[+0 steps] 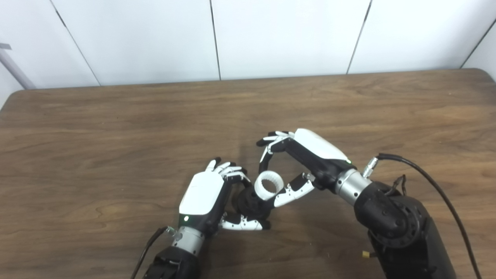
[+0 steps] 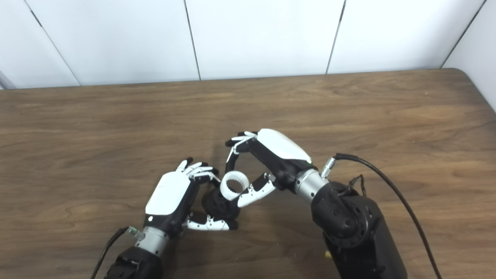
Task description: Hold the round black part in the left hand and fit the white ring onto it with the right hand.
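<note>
White ring (image 1: 269, 185) is sitting at the top edge of the round black part (image 1: 250, 203), tilted with its opening facing partly toward the cameras, so I am judging it as meeting the part but not yet seated. I am holding the black part low over the wooden table (image 1: 116, 135) in my left hand (image 1: 209, 197), index finger curled over its far side and the thumb lying along its near side, so that hand is holding it between the two.

To do this step well, I am thinking the ring needs to be levelled first, its axis brought in line with the black part, and only then pressed down evenly. Pushing while it is cocked like this would likely jam one edge. The left hand should be kept quiet as an anvil while the right does all the adjusting.

My right hand (image 1: 300, 162) is reaching in from the right, only partly closed. Its thumb is lying against the ring's near right side and a fingertip is coming down at the ring's far rim, pinching it lightly between them. The other fingers are arching above, clear of the ring. Whether the ring's underside is already touching the part all round, I cannot tell from these views.
</note>
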